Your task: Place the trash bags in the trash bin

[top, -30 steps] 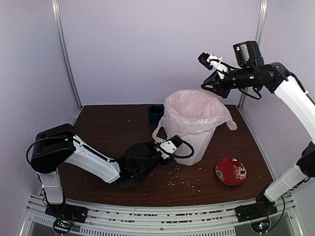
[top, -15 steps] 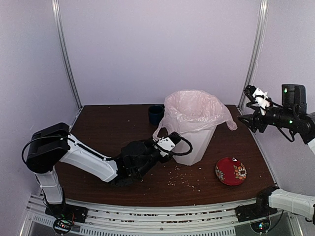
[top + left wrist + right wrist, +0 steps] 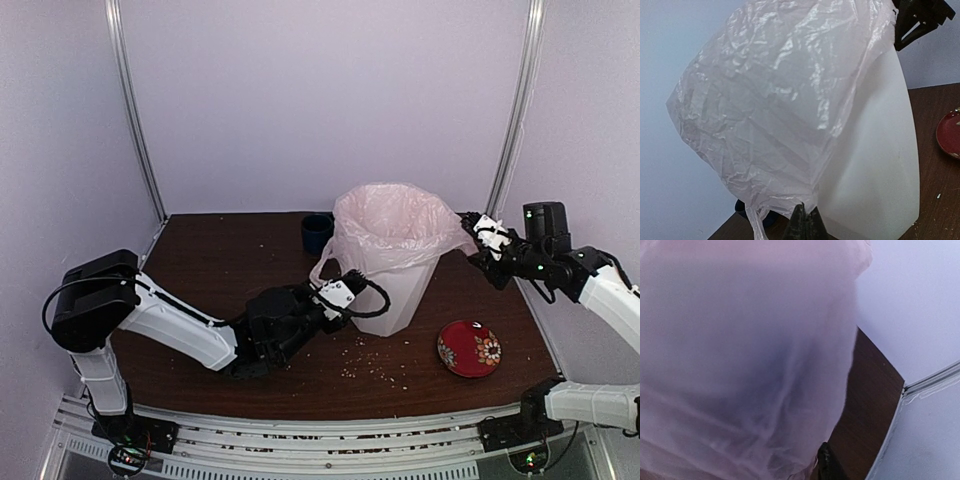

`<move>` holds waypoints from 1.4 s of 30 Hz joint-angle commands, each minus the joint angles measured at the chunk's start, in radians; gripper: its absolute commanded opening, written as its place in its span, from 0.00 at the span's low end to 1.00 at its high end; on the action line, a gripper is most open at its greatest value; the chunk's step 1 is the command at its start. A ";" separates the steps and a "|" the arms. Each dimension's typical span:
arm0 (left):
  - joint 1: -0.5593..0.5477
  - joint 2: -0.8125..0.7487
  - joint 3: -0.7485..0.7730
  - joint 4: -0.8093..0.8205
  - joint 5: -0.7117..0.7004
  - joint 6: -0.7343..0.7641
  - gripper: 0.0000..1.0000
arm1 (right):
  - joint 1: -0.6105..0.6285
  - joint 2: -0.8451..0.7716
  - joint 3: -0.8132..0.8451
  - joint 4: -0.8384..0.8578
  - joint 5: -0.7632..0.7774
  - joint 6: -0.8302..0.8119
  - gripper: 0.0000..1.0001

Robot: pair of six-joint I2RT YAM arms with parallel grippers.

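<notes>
The pale pink trash bag (image 3: 390,225) lines the tall white trash bin (image 3: 405,292), its mouth open over the rim. My left gripper (image 3: 347,284) is well above the table at the bin's front left. In the left wrist view its jaws (image 3: 807,224) are shut on the lower edge of the bag (image 3: 780,100), beside the bin wall (image 3: 875,165). My right gripper (image 3: 473,233) is at the bag's right flap. In the right wrist view the blurred bag (image 3: 740,365) fills most of the picture and hides all but one finger (image 3: 826,462).
A small dark blue cup (image 3: 316,232) stands behind the bin's left side. A red patterned plate (image 3: 469,348) lies at the front right. Crumbs (image 3: 375,365) are scattered in front of the bin. Frame posts stand at the back corners.
My right arm has swung down from high above the bin to the bag's right flap. The left arm and the bag's left edge have barely moved.
</notes>
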 commanded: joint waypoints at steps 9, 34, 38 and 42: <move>0.003 0.017 0.009 0.026 -0.004 -0.026 0.00 | -0.003 -0.048 -0.136 0.068 -0.086 -0.081 0.00; 0.005 0.023 0.027 -0.061 -0.004 -0.065 0.00 | -0.002 -0.022 -0.180 0.091 -0.101 -0.067 0.02; 0.004 -0.016 0.017 -0.066 -0.003 -0.063 0.01 | -0.002 -0.058 -0.159 0.071 -0.124 -0.040 0.07; 0.002 -0.062 -0.008 -0.107 -0.011 -0.082 0.31 | -0.003 -0.071 -0.117 -0.018 -0.129 -0.037 0.44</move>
